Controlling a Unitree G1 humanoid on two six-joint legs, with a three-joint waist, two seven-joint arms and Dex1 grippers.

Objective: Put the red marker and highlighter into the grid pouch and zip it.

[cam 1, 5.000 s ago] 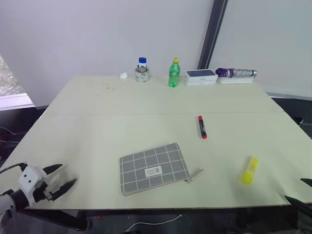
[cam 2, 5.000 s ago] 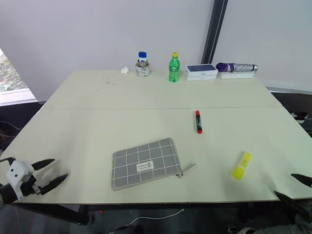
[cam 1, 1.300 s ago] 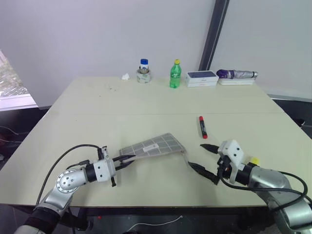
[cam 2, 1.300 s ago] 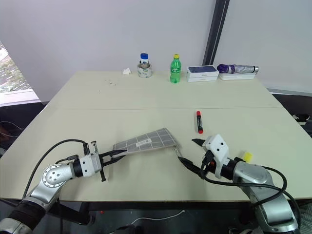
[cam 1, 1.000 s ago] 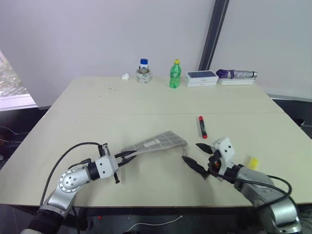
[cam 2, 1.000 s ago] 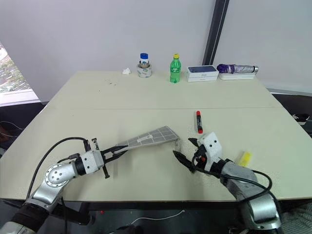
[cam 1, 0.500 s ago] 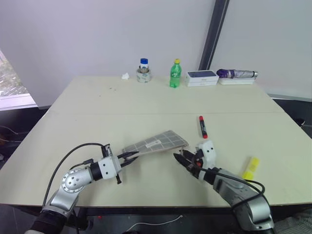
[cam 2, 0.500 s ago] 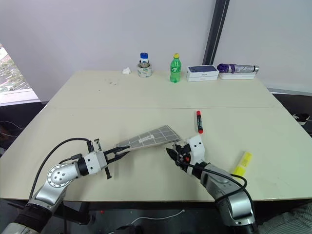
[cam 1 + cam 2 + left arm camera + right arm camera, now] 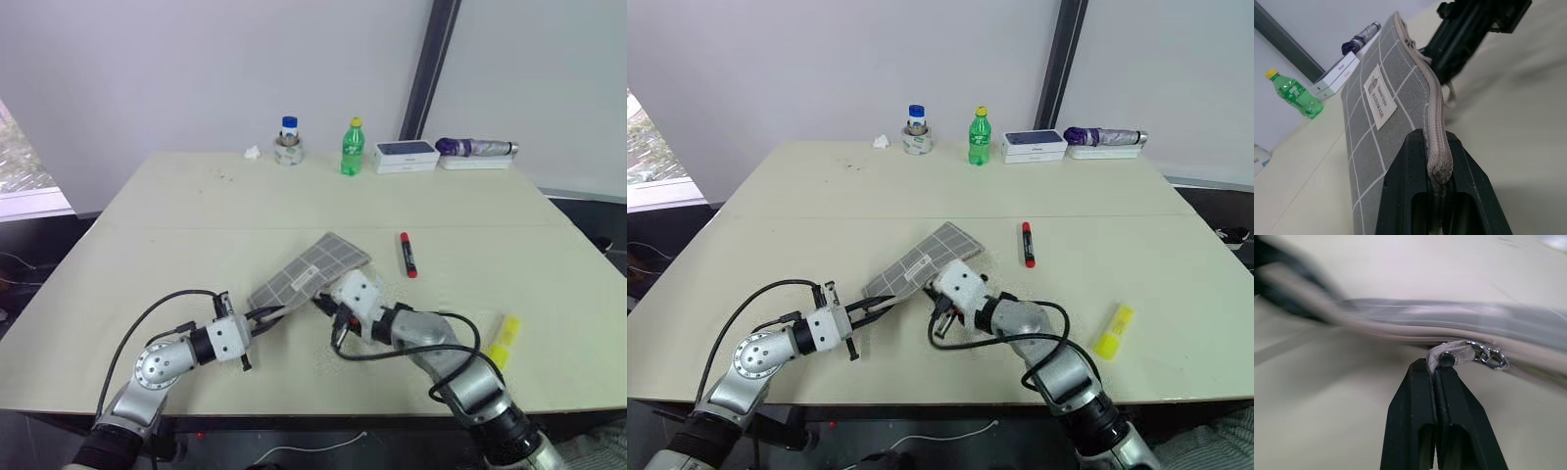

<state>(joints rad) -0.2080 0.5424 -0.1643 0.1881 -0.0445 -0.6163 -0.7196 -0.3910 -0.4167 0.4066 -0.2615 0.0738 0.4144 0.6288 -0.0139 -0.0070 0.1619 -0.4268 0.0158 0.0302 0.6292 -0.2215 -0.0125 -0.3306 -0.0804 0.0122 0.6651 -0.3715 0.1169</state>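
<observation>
Above the bench, the pouch is clamped at one corner by the left tool. Its zipper pull is pinched by the right tool. Marker and highlighter are left lying apart.

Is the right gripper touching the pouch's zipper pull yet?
Touching. In the right wrist view the right gripper has its fingers shut on the zipper pull of the grid pouch.
</observation>
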